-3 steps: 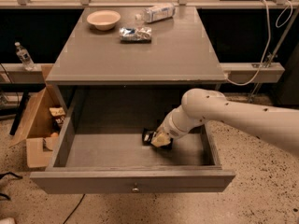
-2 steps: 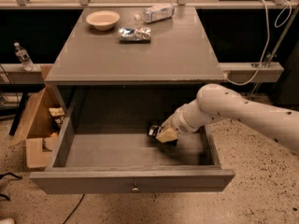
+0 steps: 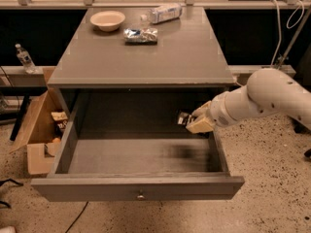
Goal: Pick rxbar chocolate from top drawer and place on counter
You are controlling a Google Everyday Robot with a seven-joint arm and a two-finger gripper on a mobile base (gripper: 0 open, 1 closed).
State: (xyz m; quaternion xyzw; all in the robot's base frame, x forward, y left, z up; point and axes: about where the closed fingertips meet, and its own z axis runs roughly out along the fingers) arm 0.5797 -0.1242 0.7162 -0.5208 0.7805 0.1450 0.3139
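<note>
The top drawer [image 3: 141,188] is pulled open below the counter [image 3: 141,57]; its grey floor is bare. My gripper [image 3: 195,122] is at the drawer's right side, raised above the floor and just under the counter's front edge. It is shut on the rxbar chocolate [image 3: 184,119], a small black bar with white markings that sticks out to the left of the fingers. The white arm reaches in from the right.
On the counter stand a beige bowl [image 3: 107,20], a crinkled silver-blue foil packet [image 3: 140,34] and a lying plastic bottle [image 3: 163,12]. A cardboard box [image 3: 41,130] with scraps sits on the floor left of the cabinet. A water bottle [image 3: 23,57] stands at far left.
My gripper has lifted the rxbar chocolate off the drawer floor and moved up and to the right, towards the drawer's right wall.
</note>
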